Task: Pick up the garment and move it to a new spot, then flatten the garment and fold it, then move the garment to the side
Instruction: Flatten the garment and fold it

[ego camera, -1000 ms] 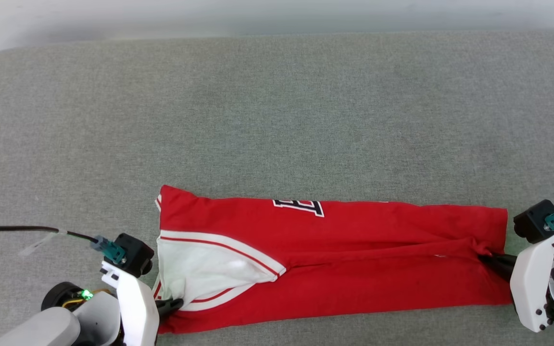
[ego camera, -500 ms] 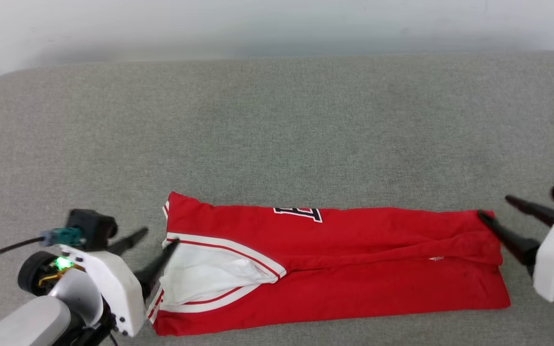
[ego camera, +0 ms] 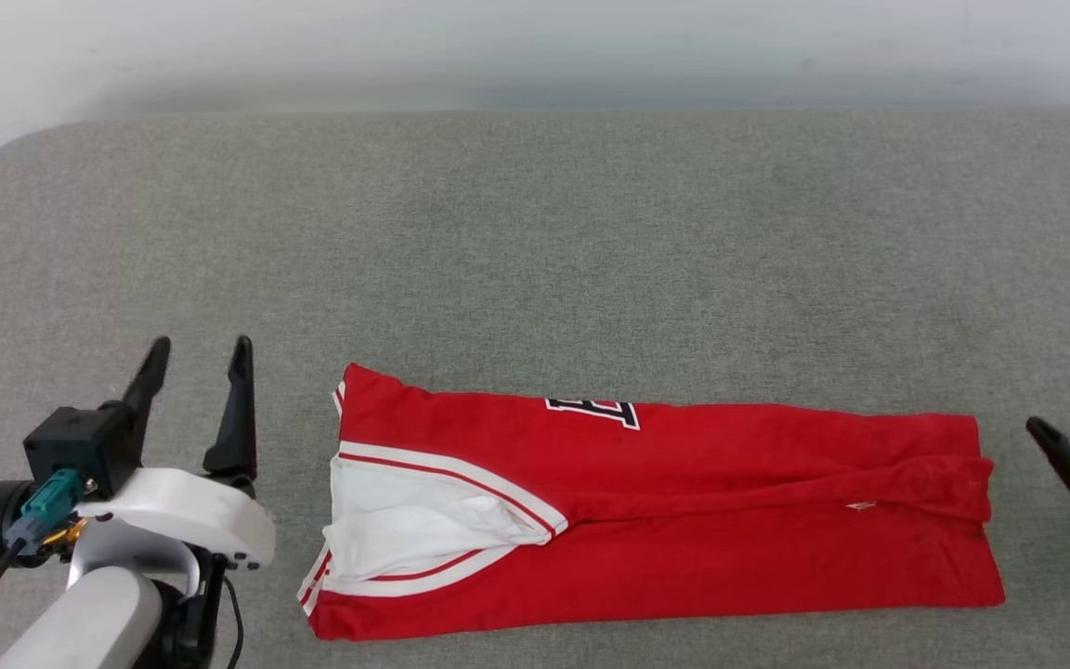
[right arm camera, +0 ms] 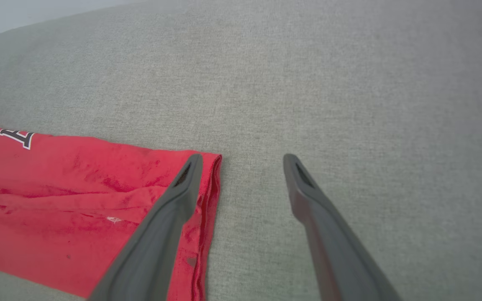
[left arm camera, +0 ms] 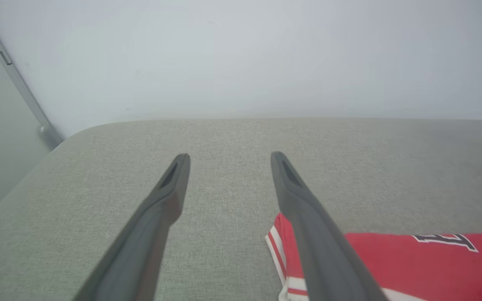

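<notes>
Red jersey T-shirt (ego camera: 665, 520) folded long on the gray pad (ego camera: 535, 260), left pincer (ego camera: 202, 346) wide open near its sleeve end, right pincer (ego camera: 1066, 423) wide open near its other end, both empty

The garment (ego camera: 665, 520), low in the middle of the head frame, is soft matt knit cloth. Its white sleeve panel (ego camera: 396, 520) has a smoother weave with a faint sheen. Under it the padded surface (ego camera: 535, 260) is coarse grey woven fabric, matt. The 2 fingers of my left gripper (ego camera: 202, 344) and of my right gripper (ego camera: 1066, 423) are dark matt plastic. My left wrist shell (ego camera: 182, 506) is glossy white plastic. The wall (left arm camera: 241, 54), at the top of the left wrist frame, looks smooth and matt.
</notes>
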